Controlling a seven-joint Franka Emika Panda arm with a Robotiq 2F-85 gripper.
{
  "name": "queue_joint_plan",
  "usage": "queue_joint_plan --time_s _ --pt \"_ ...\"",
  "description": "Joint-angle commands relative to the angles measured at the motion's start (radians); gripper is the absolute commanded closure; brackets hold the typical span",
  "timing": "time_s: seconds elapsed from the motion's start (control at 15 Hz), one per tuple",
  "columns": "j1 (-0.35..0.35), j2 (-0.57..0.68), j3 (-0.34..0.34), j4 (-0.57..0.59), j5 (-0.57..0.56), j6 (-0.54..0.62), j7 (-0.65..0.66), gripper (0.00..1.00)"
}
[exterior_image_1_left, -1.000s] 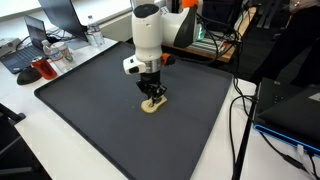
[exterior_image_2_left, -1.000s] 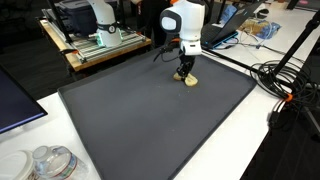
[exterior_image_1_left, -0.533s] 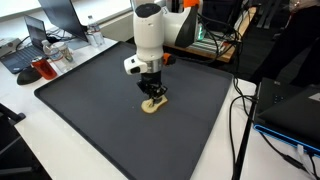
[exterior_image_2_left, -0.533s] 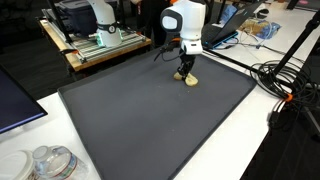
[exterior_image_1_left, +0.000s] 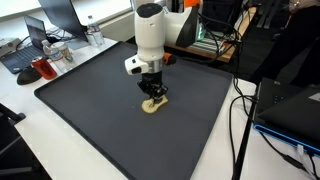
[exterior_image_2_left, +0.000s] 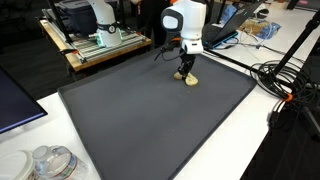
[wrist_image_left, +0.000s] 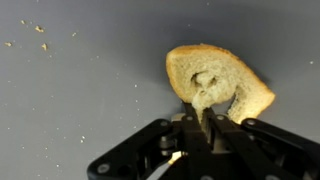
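My gripper (wrist_image_left: 205, 120) is pinched almost shut on the edge of the pale crusted bread slice (wrist_image_left: 222, 72) lying on the dark grey mat (wrist_image_left: 80, 100)

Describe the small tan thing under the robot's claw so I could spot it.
Find the big dark mat covering the table; the robot's gripper points down onto it. Pinched in that gripper is a piece of bread, pale inside with a brown crust. It is the only light-coloured thing on the mat besides a few crumbs.

mat (exterior_image_1_left: 95, 110): dark grey, spread before you
crumbs (wrist_image_left: 41, 29): scattered on the mat
cables (exterior_image_2_left: 272, 78): looped beside its edge
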Motion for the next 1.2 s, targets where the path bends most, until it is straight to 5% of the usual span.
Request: queue_joint_plan --time_s 0.0,0.27,0.33,0.47,1.0,1.13 --pt "0.012 -0.015 -0.01 0.0 -0.027 -0.032 0.021 0.98" --pt "0.023 -0.017 -0.022 -0.002 -0.039 -0.022 0.034 0.95" --pt "0.019 -0.019 -0.018 -0.001 -0.037 -0.027 0.028 0.66" --pt "0.015 -0.024 -0.014 -0.003 -0.033 -0.027 0.028 0.64" --pt "0.033 -0.076 -0.013 0.012 -0.061 -0.102 0.03 0.08" --pt "0.037 -0.082 -0.013 0.024 -0.077 -0.14 0.035 0.01"
